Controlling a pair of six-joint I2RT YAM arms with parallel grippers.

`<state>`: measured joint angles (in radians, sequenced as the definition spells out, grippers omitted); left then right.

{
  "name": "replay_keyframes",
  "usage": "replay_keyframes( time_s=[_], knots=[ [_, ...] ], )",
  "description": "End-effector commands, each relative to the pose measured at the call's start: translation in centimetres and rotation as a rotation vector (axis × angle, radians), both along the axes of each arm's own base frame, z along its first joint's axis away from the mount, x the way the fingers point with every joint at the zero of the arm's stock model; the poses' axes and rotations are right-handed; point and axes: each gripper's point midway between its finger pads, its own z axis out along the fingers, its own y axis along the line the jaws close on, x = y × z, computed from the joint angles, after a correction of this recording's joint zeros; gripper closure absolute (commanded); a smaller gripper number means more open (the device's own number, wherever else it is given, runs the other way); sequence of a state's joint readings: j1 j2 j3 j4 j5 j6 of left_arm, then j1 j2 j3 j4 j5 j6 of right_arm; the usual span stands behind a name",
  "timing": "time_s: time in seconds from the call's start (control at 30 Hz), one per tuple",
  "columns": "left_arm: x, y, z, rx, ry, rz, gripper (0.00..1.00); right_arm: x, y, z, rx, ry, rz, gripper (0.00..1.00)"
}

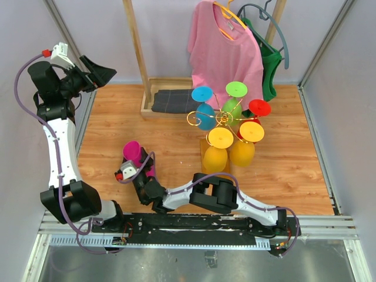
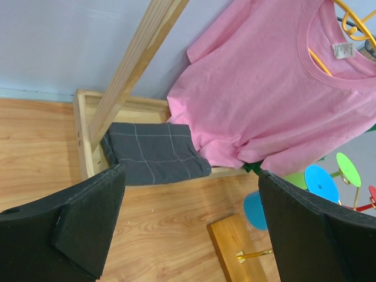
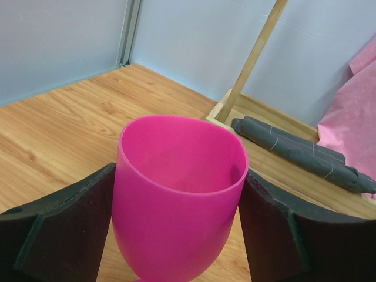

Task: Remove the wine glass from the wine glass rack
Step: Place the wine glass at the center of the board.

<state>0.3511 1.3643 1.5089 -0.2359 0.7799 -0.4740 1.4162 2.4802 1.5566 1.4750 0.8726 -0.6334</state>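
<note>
On the wooden tabletop point(image 1: 294, 170), your right gripper point(image 3: 179, 202) is straddling the magenta plastic wine glass point(image 1: 131, 151), grip unclear; your left gripper point(image 2: 191, 226) is gaping empty.

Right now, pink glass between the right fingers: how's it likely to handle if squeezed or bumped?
The pink wine glass looks like opaque matte plastic, so probably light and not brittle. Its thin open rim may flex under a hard squeeze from the right gripper. Wide bowl narrowing toward the bottom: likely top-heavy, apt to tip if bumped.

Bright, even, diffuse light — faint soft shadows on the tabletop point(image 1: 282, 170) — crisp focus throughout
</note>
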Motion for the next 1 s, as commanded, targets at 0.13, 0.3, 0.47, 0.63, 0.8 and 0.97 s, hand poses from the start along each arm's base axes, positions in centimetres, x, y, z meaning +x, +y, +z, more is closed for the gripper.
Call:
replay_keyframes(
  time_s=[0.13, 0.3, 0.47, 0.63, 0.8, 0.97],
  knots=[
    [-0.7, -0.3, 0.3, 0.023, -0.014, -0.024, 0.01, 0.9, -1.4, 0.7, 0.038, -0.01, -0.031, 0.18],
    [-0.9, -0.5, 0.0, 0.024, -0.004, -0.037, 0.01, 0.2, -1.7, 1.3, 0.021, -0.017, -0.019, 0.12],
    [-0.9, -0.5, -0.4, 0.022, 0.004, -0.044, 0.01, -0.9, -1.8, 1.6, 0.004, -0.022, -0.002, 0.08],
    [-0.8, -0.5, -0.9, 0.023, 0.015, -0.045, 0.01, -1.7, -1.8, 2.2, -0.024, -0.041, -0.011, 0.0],
    [-0.8, -0.4, -1.5, 0.02, 0.028, -0.045, 0.01, -1.7, -2.0, 2.5, -0.022, -0.039, -0.018, 0.02],
    [-0.6, -0.4, -1.9, 0.026, 0.037, -0.048, 0.01, -2.1, -2.4, 3.6, -0.006, -0.04, -0.012, 0.02]
  ],
)
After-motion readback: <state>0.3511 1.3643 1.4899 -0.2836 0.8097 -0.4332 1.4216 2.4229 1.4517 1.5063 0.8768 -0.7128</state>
